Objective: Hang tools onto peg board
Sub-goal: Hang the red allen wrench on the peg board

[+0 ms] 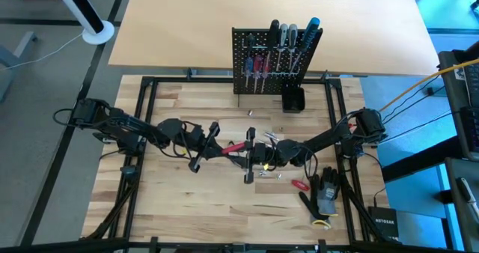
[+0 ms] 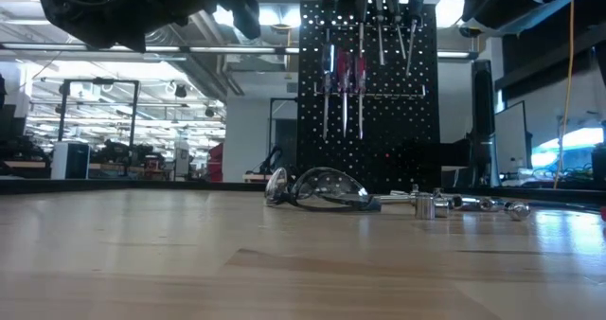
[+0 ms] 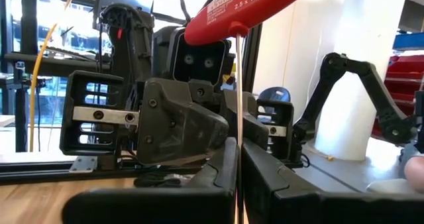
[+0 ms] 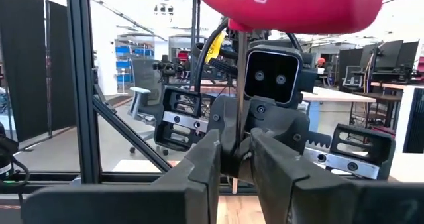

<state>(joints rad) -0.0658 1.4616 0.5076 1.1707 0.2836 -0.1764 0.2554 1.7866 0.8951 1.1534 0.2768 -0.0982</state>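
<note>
**Two hands, one red screwdriver, mid-table**

Both arms meet over the middle of the table (image 1: 187, 200), and between them sits a red screwdriver (image 1: 238, 147); the left hand (image 1: 218, 150) is clamped tight on its thin shaft, fingers (image 3: 218, 177) pressed together with the metal rod running straight up between them in the left wrist view, red handle above; the right hand (image 1: 254, 157) faces it from the other side, fingers (image 4: 205, 164) narrowed around the same shaft just under the red handle in the right wrist view, a small gap showing beside the rod, so whether they truly pinch it I cannot tell; the two hands are just beside each other, nearly nose to nose.

Behind them the peg board (image 1: 273, 62) stands upright at the far edge of the table; several screwdrivers already hang on it, red-handled ones in a row lower down, black, grey and blue handles along the top; a small black cup (image 1: 293, 100) sits at its foot.

On the table near the right arm: another red tool (image 1: 300, 185), black gloves (image 1: 326, 197), a scatter of small metal bits (image 1: 270, 174); in the low view, safety glasses (image 2: 317, 189) lie in front of the board.
</note>
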